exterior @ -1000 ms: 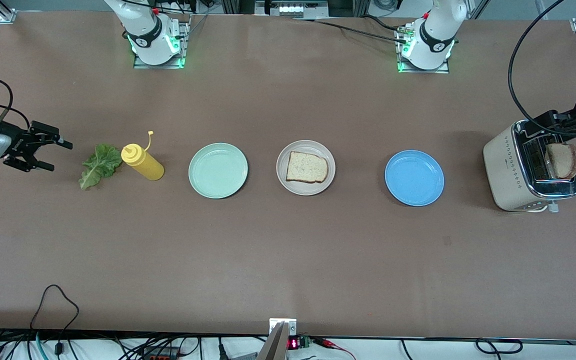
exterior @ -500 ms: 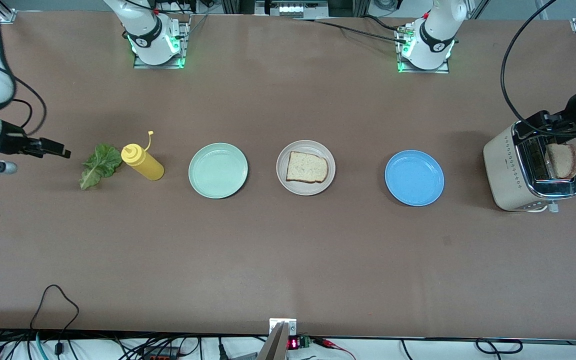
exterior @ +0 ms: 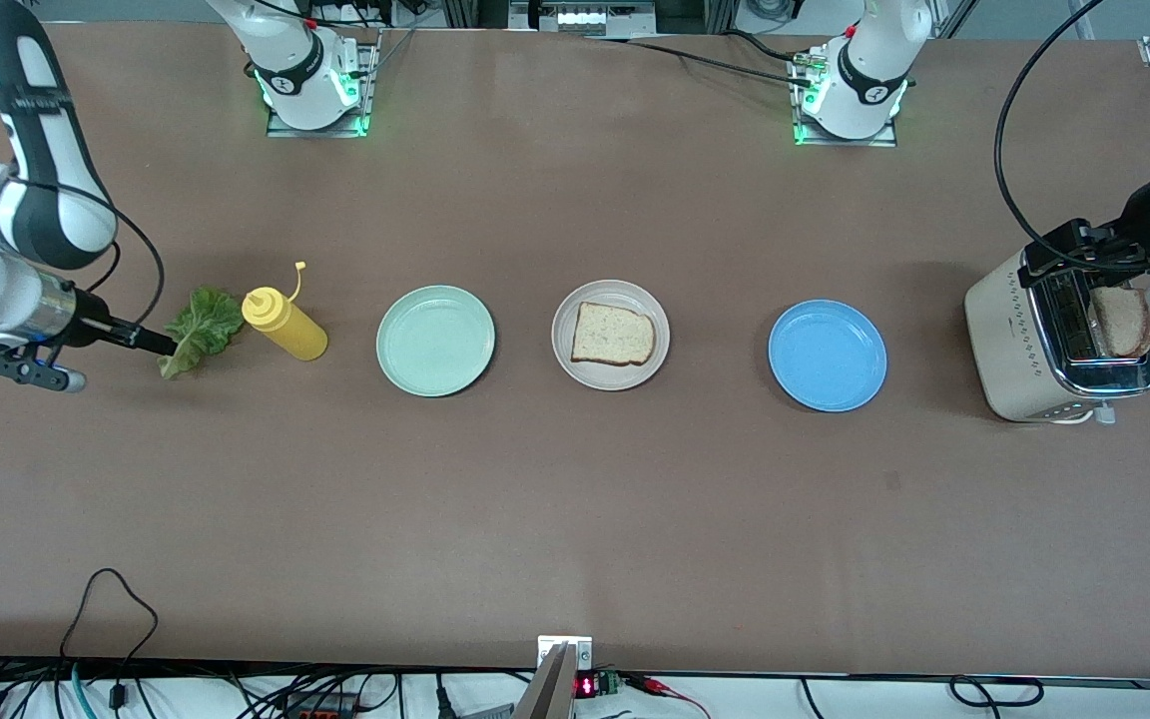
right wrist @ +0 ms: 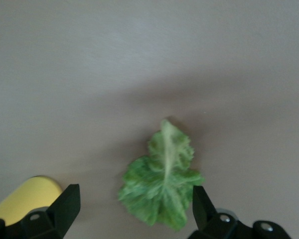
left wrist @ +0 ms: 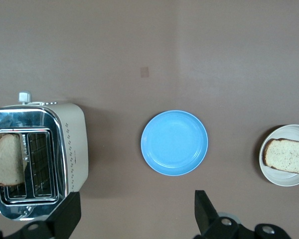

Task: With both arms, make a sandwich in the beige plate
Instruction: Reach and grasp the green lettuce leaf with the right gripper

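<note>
- Right arm's black two-finger gripper [right wrist: 134,209] hangs over the ruffled green lettuce leaf [exterior: 200,329], jaws wide, nothing held (the yellow squeeze bottle [exterior: 285,324] lies just beside the leaf, at its 3 o'clock in the front view).
- Left arm's black gripper [left wrist: 137,214] hovers over the cream-and-chrome toaster [exterior: 1044,340], jaws wide and empty; a brown toast slice [exterior: 1124,321] stands in a slot.
- Round pale beige plate [exterior: 569,361] carries one square bread slice [exterior: 613,334], between the mint-green plate [exterior: 435,341] and the blue plate [exterior: 827,356].

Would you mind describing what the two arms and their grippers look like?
Both arms are white with black joint bands and loose black cables, on bases lit green. The right arm ends in a silver wrist section. The right gripper and left gripper have matte black, wedge-shaped fingers.
</note>
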Robot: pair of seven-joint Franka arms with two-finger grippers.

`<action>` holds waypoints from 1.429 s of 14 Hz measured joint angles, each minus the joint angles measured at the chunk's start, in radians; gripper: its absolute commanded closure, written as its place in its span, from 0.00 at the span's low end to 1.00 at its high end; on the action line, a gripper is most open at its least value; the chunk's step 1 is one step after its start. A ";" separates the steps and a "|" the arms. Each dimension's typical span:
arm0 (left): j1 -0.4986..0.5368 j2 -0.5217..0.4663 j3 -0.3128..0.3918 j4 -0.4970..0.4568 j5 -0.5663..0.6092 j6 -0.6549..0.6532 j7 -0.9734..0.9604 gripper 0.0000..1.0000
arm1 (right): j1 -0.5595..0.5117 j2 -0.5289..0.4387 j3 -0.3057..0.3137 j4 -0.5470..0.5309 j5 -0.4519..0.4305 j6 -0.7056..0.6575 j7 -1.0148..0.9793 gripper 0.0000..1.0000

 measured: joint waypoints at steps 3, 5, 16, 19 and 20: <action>0.001 -0.001 0.000 0.000 0.000 -0.006 0.000 0.00 | -0.008 0.048 -0.003 0.002 -0.039 0.015 0.030 0.00; 0.001 -0.001 0.000 0.000 0.000 -0.007 0.000 0.00 | -0.018 0.073 -0.004 0.003 -0.043 0.022 0.039 0.00; 0.001 -0.004 0.000 0.000 0.000 -0.007 0.000 0.00 | -0.048 0.174 -0.004 0.005 -0.068 0.106 0.040 0.28; 0.001 -0.009 -0.001 0.000 0.000 -0.007 0.000 0.00 | -0.046 0.179 -0.003 0.006 -0.078 0.110 0.038 0.57; 0.001 -0.010 -0.001 0.000 0.000 -0.006 0.000 0.00 | -0.045 0.179 -0.002 0.008 -0.091 0.110 0.038 0.75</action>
